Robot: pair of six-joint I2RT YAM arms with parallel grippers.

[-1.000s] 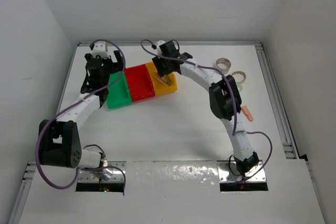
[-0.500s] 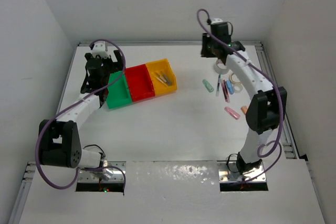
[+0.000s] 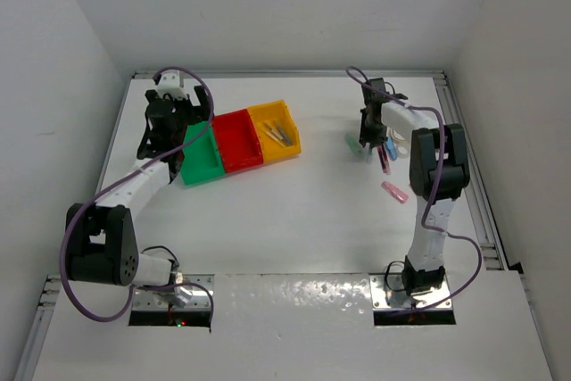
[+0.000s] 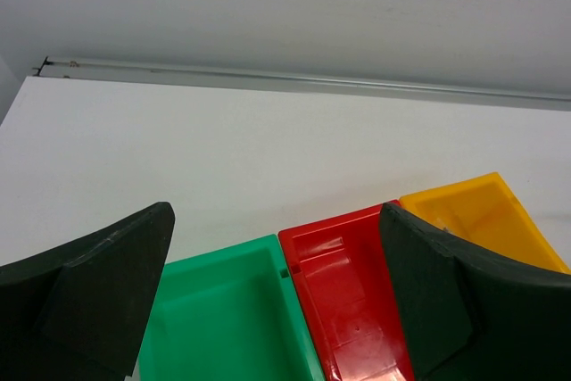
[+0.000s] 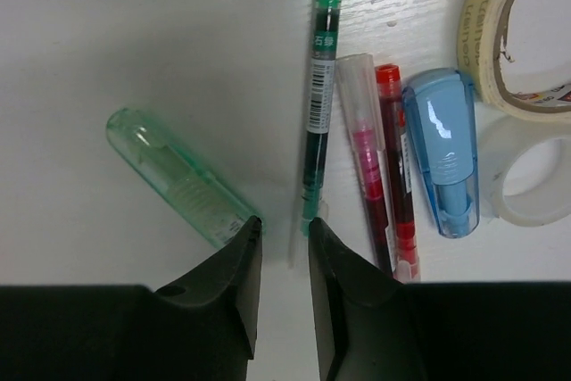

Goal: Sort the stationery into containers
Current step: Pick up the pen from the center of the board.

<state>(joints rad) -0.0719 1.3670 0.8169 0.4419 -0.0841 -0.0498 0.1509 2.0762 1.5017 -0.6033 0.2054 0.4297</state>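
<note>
My right gripper hangs low over the stationery at the right, its jaws a narrow gap apart and empty. The tips sit between a pale-green stick and a green pen. Beside them lie a pink pen, a red pen, a blue stick, a tan tape roll and a grey-white tape roll. A pink stick lies nearer. My left gripper is open wide and empty above the green bin. The red bin and the yellow bin adjoin it.
Thin pens lie in the yellow bin. White walls enclose the table on three sides, with a metal rail along the right edge. My right forearm reaches over the farther part of the stationery.
My right arm has swung from over the yellow bin to the right side and come down over the stationery. The left arm has not moved.
</note>
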